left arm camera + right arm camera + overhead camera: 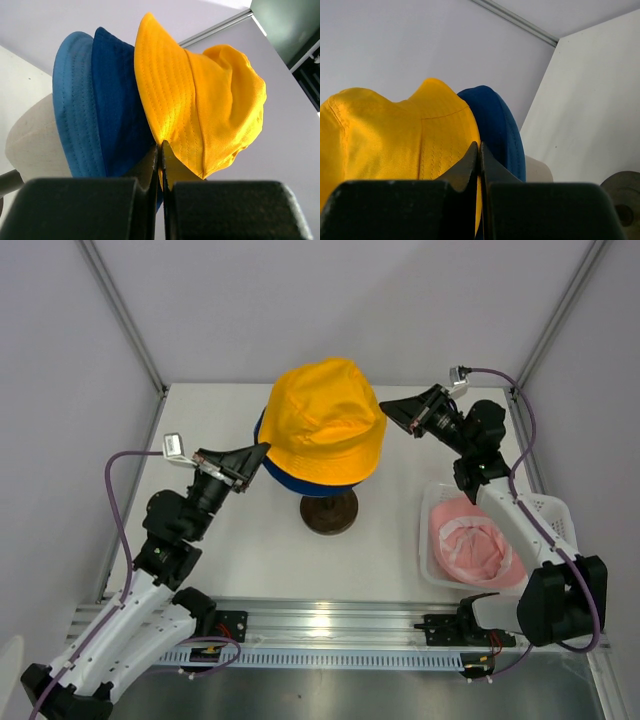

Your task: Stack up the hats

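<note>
**Left end effector (255, 453) nipping the brim, right end effector (388, 408) shut opposite**

Both my end effectors are fully closed. The left pinches the brim edge of the soft yellow fabric bucket hat (325, 420). That hat tops the dark navy fabric bucket hat (117, 110) and the light blue fabric bucket hat (75, 100) on the cream egg-shaped mannequin head (30, 140). The right meets the opposite brim; whether it holds fabric I cannot tell.

If I draw back without releasing, I judge the yellow hat would drag off or tip the head.

Count: four hats, three of them stacked and one pink fabric bucket hat (475, 545) in the white mesh plastic basket (550, 510). One head, one basket.
</note>
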Robot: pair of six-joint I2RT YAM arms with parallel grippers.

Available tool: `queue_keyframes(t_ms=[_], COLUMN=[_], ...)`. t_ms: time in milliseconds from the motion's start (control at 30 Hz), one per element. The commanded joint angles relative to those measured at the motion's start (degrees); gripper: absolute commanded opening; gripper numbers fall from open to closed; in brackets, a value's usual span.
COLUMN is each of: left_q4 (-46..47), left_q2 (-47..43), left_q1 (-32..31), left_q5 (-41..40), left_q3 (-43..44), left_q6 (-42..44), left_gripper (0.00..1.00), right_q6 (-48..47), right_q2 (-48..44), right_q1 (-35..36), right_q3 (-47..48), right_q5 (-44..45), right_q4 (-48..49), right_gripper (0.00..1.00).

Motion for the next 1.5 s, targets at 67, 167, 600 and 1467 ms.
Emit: queue_keyframes(t_ms=[67,167,600,1467], left_q4=[-7.0,-5.9,-9.8,8.2], left_q2=[2.5,3.2,0.6,8.1], left_q1=[-0.1,-1.8,-11.3,-17.8], left_q5=[-2.0,-2.2,-14.5,-24.2], left_q3=[-1.7,-1.7,-2.3,0.3], left_q6=[4.6,3.2,4.9,-0.9], left_gripper=[0.01,0.01,0.01,0.01], right_q6=[-4.8,-4.6,-5.2,10.6], right_q2=[5.7,9.0,20.2,-18.0], right_q1=[0.9,1.9,4.1,-7.7], right_q3=[4.7,7.2,15.6,-6.8], right_q5=[4.1,3.8,-0.4,4.6], right_q4=[-3.4,-3.0,-1.4,-7.2], right_gripper=[0.0,0.0,0.0,0.97])
